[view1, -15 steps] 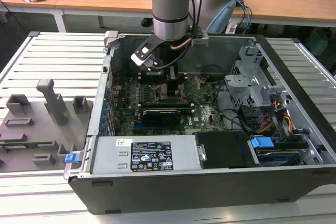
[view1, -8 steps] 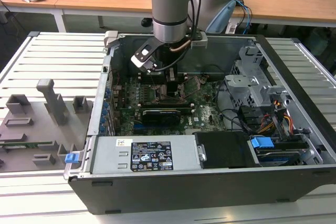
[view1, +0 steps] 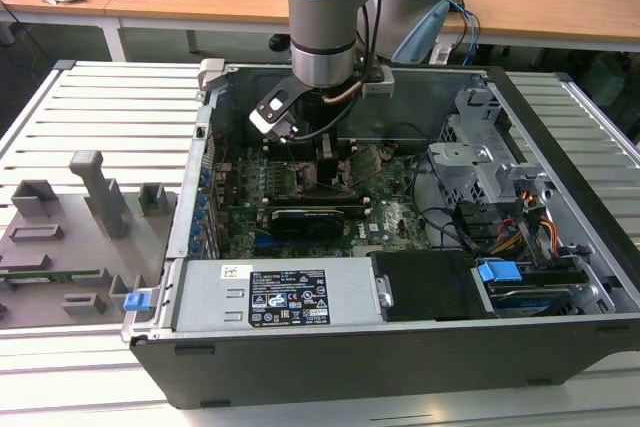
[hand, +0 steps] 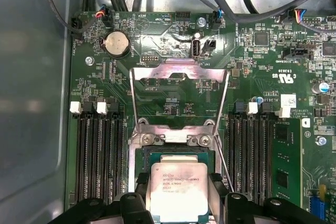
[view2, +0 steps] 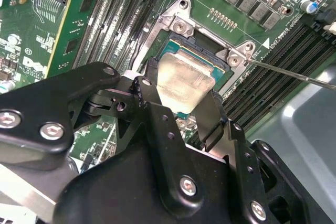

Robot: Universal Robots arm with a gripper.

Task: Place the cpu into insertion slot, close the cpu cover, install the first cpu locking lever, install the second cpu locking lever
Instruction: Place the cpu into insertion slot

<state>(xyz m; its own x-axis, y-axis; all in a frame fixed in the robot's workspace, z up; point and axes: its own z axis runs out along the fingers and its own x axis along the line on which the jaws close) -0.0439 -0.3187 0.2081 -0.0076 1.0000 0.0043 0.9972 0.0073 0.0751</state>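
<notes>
Inside the open computer case [view1: 400, 367], over the far part of the green motherboard [view1: 395, 215] toward the exterior view's left, the gripper [view2: 178, 94] reaches down. Its black fingers [view2: 211, 120] are closed narrowly on two opposite edges of the cpu [hand: 179, 190], silver face up. The chip lies within the insertion slot [view2: 202, 43], perhaps not fully seated. The cpu cover [hand: 178, 71] is swung open, clear of the slot, and a thin lever rod [view2: 294, 74] runs off from the slot's corner
</notes>
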